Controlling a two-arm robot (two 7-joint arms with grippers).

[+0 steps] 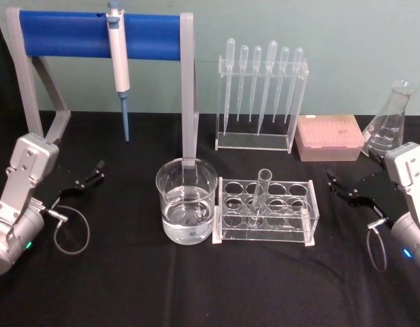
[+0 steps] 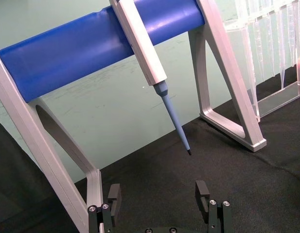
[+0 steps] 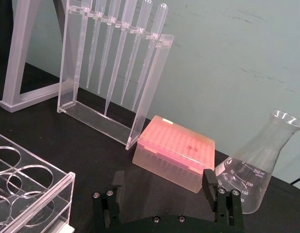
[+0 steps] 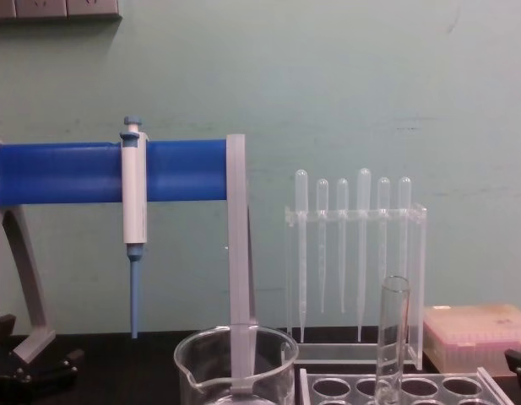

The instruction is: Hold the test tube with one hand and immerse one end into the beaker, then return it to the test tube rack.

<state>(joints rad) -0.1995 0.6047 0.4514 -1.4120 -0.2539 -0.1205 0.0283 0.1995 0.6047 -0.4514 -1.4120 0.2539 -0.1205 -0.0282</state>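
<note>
The test tube [image 1: 260, 193] stands upright in a clear rack [image 1: 265, 230] at the table's middle, and its open top rises above the rack in the chest view [image 4: 393, 336]. Just left of the rack sits the beaker [image 1: 186, 201], partly filled with clear liquid, also in the chest view [image 4: 236, 364]. My left gripper [image 1: 86, 178] rests open at the left, well away from the beaker; its wrist view shows nothing in the open left gripper [image 2: 158, 193]. On the right, my right gripper [image 1: 342, 187] hangs open beside the rack, and the right gripper [image 3: 164, 181] holds nothing.
A blue-barred stand [image 1: 101, 36] at the back left holds a white pipettor [image 1: 118, 60] with a blue tip. Behind the rack stands a pipette holder [image 1: 261, 95] with several pipettes. A pink tip box [image 1: 329, 137] and a conical flask [image 1: 391, 124] sit at the back right.
</note>
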